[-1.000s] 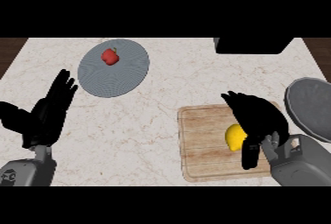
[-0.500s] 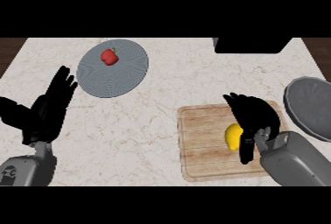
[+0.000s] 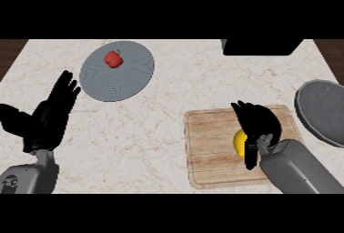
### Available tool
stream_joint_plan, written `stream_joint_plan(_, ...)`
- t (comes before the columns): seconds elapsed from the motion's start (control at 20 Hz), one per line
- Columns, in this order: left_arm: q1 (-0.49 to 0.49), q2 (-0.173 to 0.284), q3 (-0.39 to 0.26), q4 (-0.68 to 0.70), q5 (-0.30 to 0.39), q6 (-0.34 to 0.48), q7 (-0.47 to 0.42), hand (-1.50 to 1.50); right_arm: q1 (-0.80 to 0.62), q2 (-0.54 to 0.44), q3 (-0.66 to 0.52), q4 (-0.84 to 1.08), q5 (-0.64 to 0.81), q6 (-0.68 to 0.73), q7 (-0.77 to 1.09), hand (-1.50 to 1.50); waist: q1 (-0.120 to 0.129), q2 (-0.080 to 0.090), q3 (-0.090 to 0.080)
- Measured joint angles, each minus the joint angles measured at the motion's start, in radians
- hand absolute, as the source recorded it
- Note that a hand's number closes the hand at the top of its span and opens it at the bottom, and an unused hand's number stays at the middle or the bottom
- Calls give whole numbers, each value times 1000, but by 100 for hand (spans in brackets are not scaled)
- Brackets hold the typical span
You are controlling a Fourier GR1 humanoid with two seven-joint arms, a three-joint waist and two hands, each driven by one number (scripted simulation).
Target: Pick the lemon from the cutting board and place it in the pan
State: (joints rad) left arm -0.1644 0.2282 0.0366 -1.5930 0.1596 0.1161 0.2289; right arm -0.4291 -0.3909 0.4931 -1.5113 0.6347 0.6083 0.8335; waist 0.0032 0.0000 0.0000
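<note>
Marble counter [image 3: 168, 136]: my right hand [image 3: 259, 125], fingers spread over the lemon [image 3: 240, 141], should curl fully round before lifting toward the pan [image 3: 326, 111].

A pale marbled counter [image 3: 168, 113] is seen from above. A round grey plate [image 3: 128, 82] is set on it toward the far left. A wooden cutting board [image 3: 211, 154] is laid on it right of centre, near the front edge. A dark grey pan [image 3: 326, 113] is placed at the right edge, just beside the board. A black object [image 3: 262, 47] is seen at the far edge.
</note>
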Motion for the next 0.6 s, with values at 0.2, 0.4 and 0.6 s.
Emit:
stream_joint_plan(0.2,-5,-3,20,-1,0,-11,10,0,13,34,-37,41,54,-10,-47,-150,0,0,0)
stream_joint_plan(0.4,-9,-31,7,-2,-27,1,12,0,35,82,-48,82,102,-19,-77,150,-1,0,0)
stream_joint_plan(0.6,-6,-31,13,-15,-28,-11,21,0,30,88,-48,142,157,-67,-176,150,0,-4,-4)
